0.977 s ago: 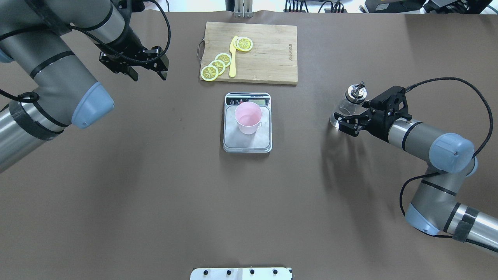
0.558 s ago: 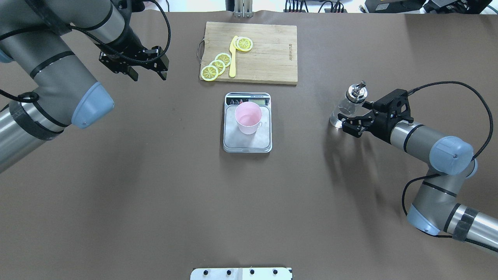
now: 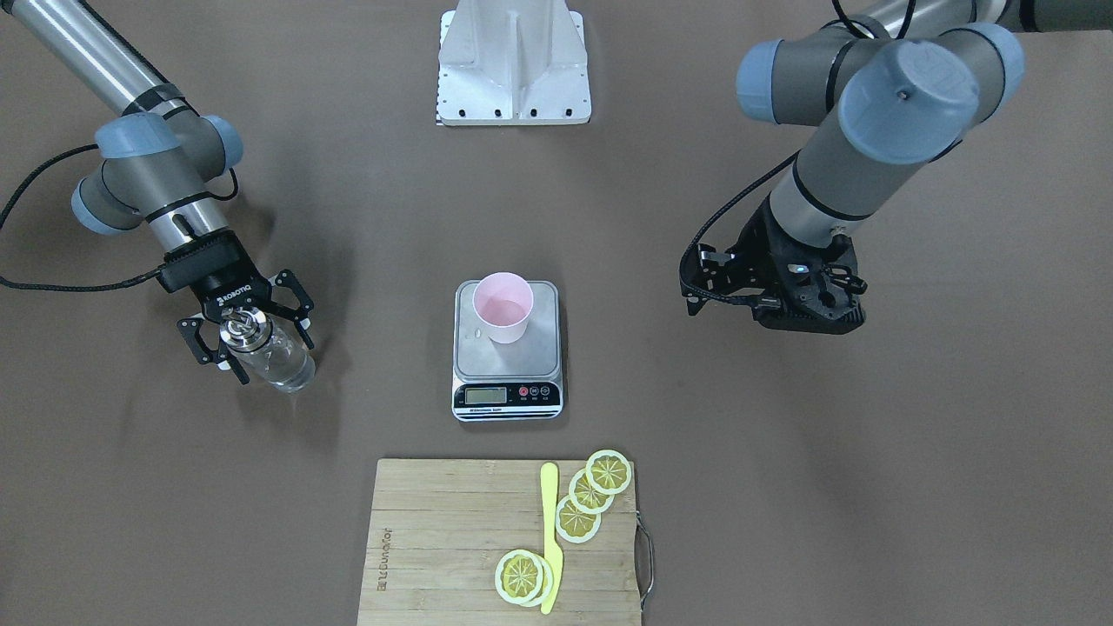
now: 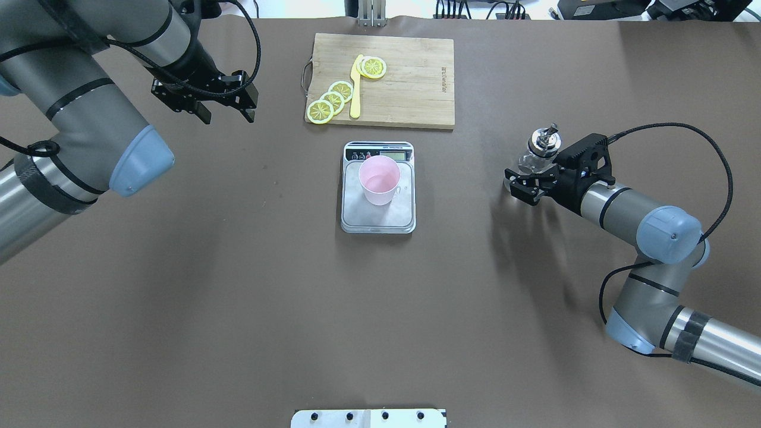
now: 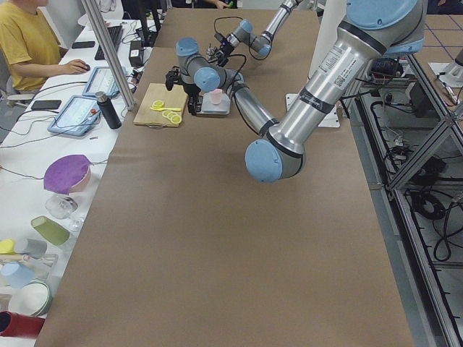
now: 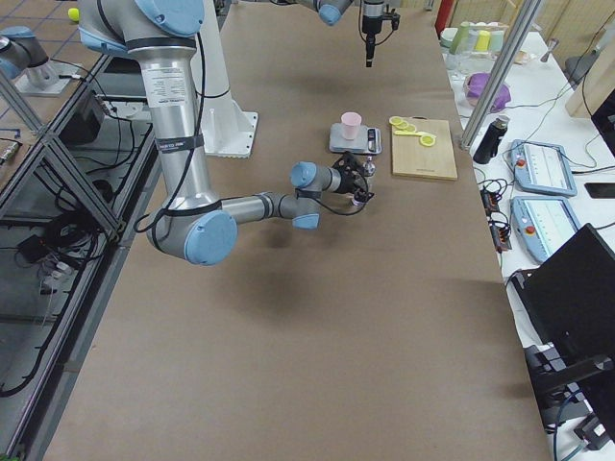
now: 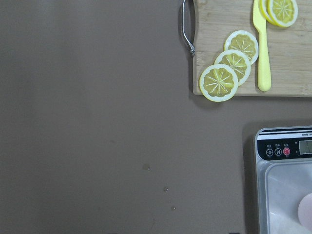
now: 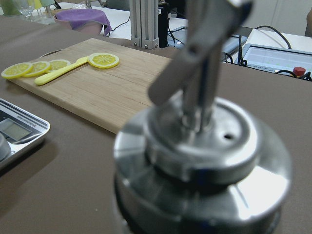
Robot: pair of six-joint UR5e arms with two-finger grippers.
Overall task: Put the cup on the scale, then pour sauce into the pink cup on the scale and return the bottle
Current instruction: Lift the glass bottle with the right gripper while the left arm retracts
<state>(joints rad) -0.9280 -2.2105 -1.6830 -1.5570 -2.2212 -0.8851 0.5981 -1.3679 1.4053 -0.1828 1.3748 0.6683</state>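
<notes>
The pale pink cup (image 4: 379, 178) stands upright on the steel platform of the scale (image 4: 378, 217), also in the front view (image 3: 503, 306). The clear glass bottle (image 4: 546, 141) with its metal pourer cap stands on the table at the right and holds clear liquid (image 3: 283, 367). My right gripper (image 4: 520, 185) is open, with its fingers on either side of the bottle's body (image 3: 261, 352); I cannot tell if they touch it. The bottle's cap (image 8: 204, 161) fills the right wrist view. My left gripper (image 4: 226, 110) is open and empty, high at the far left.
A bamboo cutting board (image 4: 410, 77) with lemon slices (image 4: 330, 100) and a yellow knife (image 4: 355, 89) lies just behind the scale. The scale's display end (image 7: 285, 146) and the board's handle show in the left wrist view. A white mount plate (image 4: 368, 418) sits at the near edge.
My right gripper has moved only slightly, down and to the left, and was already at the bottle. The bottle, cup, scale and left arm have not moved.
</notes>
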